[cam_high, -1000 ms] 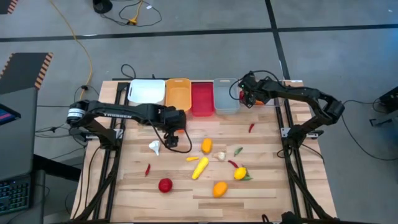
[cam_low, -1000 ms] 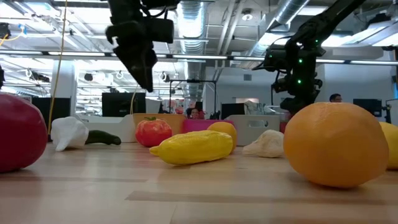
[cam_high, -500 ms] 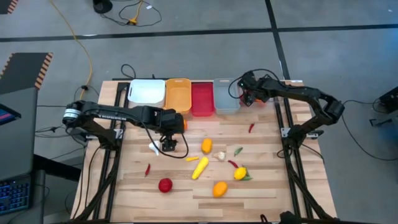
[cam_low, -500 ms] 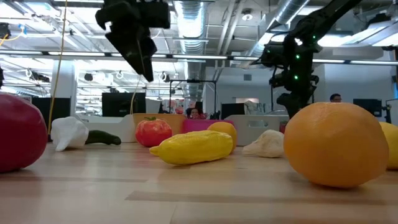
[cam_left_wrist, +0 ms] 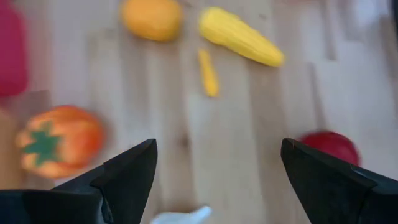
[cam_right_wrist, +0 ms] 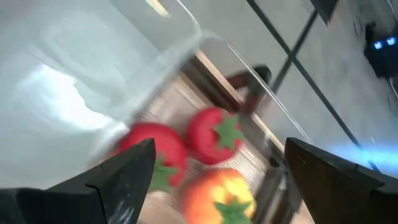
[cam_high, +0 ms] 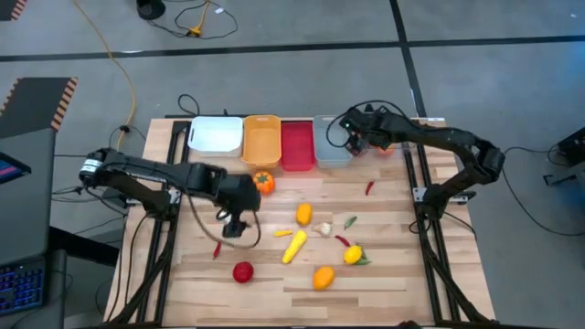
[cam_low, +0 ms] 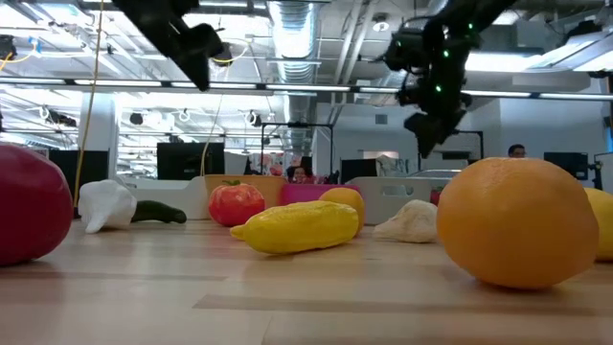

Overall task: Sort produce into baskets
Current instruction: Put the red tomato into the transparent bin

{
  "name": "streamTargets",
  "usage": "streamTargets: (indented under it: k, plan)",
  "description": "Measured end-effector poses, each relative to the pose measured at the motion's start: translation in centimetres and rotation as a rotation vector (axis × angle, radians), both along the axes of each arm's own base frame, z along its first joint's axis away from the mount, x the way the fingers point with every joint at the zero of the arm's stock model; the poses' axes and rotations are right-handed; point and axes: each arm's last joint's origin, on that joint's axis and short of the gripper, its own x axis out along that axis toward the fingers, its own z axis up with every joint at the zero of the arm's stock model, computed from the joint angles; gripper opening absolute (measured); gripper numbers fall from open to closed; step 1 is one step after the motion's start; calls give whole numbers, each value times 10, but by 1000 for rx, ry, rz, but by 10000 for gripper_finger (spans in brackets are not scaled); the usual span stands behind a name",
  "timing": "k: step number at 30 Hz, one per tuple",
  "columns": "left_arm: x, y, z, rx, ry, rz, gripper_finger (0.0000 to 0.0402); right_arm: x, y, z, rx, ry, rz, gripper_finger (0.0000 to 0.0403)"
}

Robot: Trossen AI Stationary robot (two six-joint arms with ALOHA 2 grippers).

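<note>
The produce lies scattered on the wooden table: an orange tomato (cam_high: 264, 182), white garlic (cam_left_wrist: 180, 216), yellow corn (cam_high: 293, 245), an orange pepper (cam_high: 303, 214), a red tomato (cam_high: 242, 271), a lemon (cam_high: 353, 255), red chillies and green pieces. My left gripper (cam_high: 233, 225) hangs open above the table, between the garlic and the orange tomato. The baskets stand in a row at the far edge: white (cam_high: 217, 134), orange (cam_high: 261, 139), red (cam_high: 297, 144), grey (cam_high: 333, 142), clear (cam_right_wrist: 205, 46). My right gripper (cam_high: 351, 139) hovers open at the grey and clear baskets. Tomatoes (cam_right_wrist: 214, 134) lie in the clear one.
Black frame rails run along the table's left and right sides (cam_high: 430, 238). Bare wood lies near the front edge (cam_high: 274, 297). In the low view a large orange (cam_low: 517, 222) and the red tomato (cam_low: 29, 206) stand close to the camera.
My left gripper has risen and gone toward the table's near left, away from the orange tomato, which now shows uncovered and unmoved. My right gripper has risen and shifted toward the table's left, from the clear basket toward the grey one. Both stay open.
</note>
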Motion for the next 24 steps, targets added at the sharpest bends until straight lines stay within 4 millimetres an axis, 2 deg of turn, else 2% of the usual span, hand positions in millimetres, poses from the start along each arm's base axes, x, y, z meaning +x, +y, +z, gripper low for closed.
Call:
streamTargets:
  k: [6,13,17,24]
  plan:
    - [-8,-44,-2,-31,12,-93,328,24,41,3,1,-71,101,382]
    - [-20,-84,-7,-25,20,9,328,42,96,3,24,-164,203,382]
    - [-22,-105,-17,-22,36,69,328,47,127,3,44,-215,261,382]
    - [-18,-135,-48,-8,127,113,328,52,175,5,73,-303,374,382]
